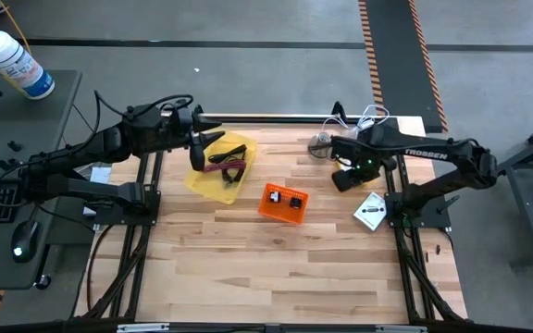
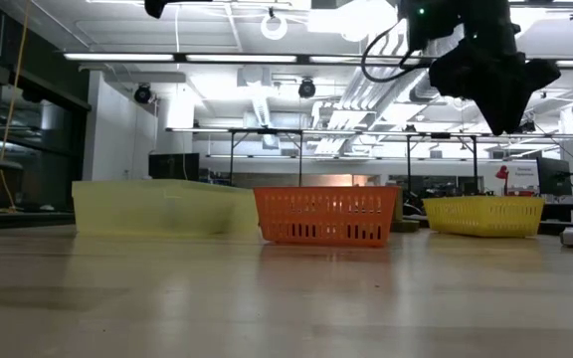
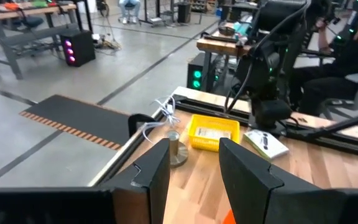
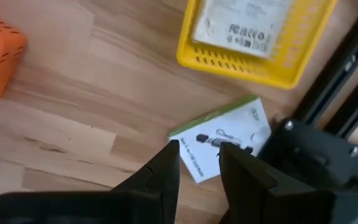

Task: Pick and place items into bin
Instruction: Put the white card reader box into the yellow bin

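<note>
A pale yellow bin point(image 1: 218, 174) on the table's far left holds black cables and a maroon cable bundle. My left gripper point(image 1: 197, 153) hovers open and empty over its far-left corner. An orange basket point(image 1: 282, 203) at mid-table holds two tiny black cubes point(image 1: 291, 199). A white card point(image 4: 222, 140) with dark marks lies flat on the table's right side. My right gripper point(image 4: 199, 165) hangs open and empty just above it. A small yellow basket point(image 4: 253, 37) holds another white card point(image 4: 241, 22).
A silver bell-shaped object point(image 3: 176, 150) stands near the far edge beside white cables point(image 1: 366, 118). Bare wood stretches across the near half of the table point(image 1: 276, 277). A white canister point(image 1: 12, 63) and a keyboard sit on the side desk to the left.
</note>
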You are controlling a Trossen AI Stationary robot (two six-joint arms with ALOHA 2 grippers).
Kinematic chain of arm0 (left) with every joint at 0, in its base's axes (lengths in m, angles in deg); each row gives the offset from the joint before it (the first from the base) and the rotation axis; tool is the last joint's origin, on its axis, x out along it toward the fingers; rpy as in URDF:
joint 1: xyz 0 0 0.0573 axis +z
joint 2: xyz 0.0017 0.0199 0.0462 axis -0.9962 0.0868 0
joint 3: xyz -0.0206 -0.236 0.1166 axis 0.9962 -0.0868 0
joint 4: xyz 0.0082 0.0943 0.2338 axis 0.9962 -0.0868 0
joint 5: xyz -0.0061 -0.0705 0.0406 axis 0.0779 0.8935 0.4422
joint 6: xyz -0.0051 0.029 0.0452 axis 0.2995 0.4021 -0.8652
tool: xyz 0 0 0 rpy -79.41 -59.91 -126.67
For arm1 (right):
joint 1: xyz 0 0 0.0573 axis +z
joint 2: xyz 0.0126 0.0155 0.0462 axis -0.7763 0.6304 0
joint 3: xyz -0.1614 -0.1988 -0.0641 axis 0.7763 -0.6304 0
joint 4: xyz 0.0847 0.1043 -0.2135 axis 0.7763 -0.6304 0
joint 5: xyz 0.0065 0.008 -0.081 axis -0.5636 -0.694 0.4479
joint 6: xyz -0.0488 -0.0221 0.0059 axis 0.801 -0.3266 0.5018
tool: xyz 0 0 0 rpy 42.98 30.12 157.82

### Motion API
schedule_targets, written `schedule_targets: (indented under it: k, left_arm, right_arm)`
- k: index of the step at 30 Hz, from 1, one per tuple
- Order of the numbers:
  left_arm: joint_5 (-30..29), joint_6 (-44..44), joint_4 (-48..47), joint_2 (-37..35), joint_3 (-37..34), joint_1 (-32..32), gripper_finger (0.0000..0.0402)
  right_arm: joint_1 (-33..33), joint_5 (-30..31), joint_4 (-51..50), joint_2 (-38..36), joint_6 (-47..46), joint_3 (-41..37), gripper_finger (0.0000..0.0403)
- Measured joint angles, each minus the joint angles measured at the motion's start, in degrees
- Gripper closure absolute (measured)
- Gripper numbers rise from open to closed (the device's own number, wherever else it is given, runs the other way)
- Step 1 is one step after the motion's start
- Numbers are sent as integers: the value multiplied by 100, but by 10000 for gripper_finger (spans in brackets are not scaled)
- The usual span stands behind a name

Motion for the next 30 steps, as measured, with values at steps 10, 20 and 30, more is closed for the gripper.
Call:
schedule_targets:
  k: [10,20,30]
  left_arm:
    - [463,1,-442,0,-2,0,277]
    - [843,5,-624,0,-2,-1,277]
    - [1134,640,-624,0,-2,-4,277]
  right_arm:
    - [652,21,-73,0,-1549,0,299]
    - [1246,4,224,7,-711,0,299]
    - [1040,-1101,97,1009,2663,0,299]
